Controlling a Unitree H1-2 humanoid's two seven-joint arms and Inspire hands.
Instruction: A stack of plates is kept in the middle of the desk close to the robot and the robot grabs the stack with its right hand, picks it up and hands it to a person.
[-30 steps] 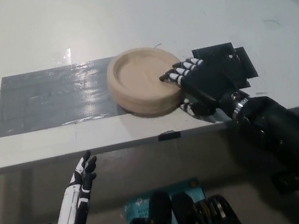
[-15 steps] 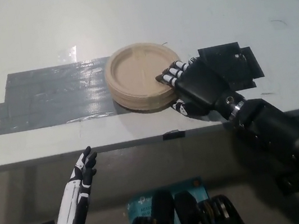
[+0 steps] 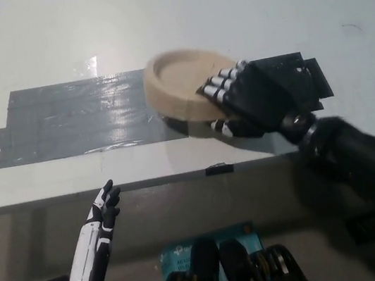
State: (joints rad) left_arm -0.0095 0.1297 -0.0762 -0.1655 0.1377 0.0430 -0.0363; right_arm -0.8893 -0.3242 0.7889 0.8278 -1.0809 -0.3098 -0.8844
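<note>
Now the black right hand [image 3: 244, 99] pinches the round tan stack of plates [image 3: 186, 87], tilted above the white desk [image 3: 154, 17] by wide grey tape [image 3: 71, 127] and black tape [image 3: 299, 80]. In front of the desk edge, the white left hand [image 3: 103, 214] hovers with fingers spread.

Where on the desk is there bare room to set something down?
Free: white desk beyond the grey tape patch, and the strip between it and the near edge. Crowded: right hand gripping the plate stack by the black tape.
</note>
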